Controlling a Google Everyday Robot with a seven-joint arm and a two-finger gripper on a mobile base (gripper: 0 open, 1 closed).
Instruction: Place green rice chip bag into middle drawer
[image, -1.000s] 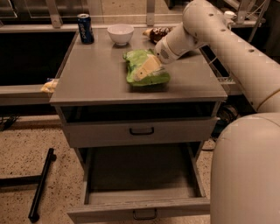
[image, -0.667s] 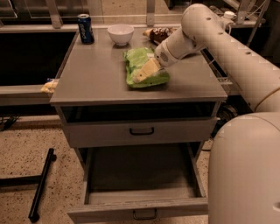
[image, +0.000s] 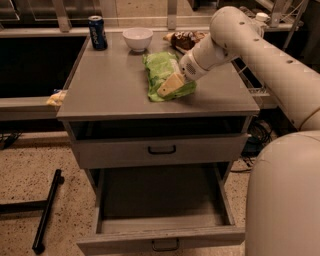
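Note:
The green rice chip bag (image: 159, 67) lies flat on the grey cabinet top (image: 110, 85), right of centre. My gripper (image: 169, 86) comes in from the right and rests on the front half of the bag, pressed down against it. The bag still lies on the cabinet top. The middle drawer (image: 160, 240) is the lowest one in view, pulled out towards me, with nothing inside and a small dark handle on its front.
A closed grey drawer front with a black handle (image: 161, 150) sits above the open drawer. A blue can (image: 97, 32), a white bowl (image: 137, 38) and a yellow-and-brown chip bag (image: 185, 39) stand at the back. A black pole (image: 47, 210) lies on the floor at the left.
My gripper has shifted slightly down and towards the front of the bag. The bag has shifted slightly to the right; the drawer has not moved.

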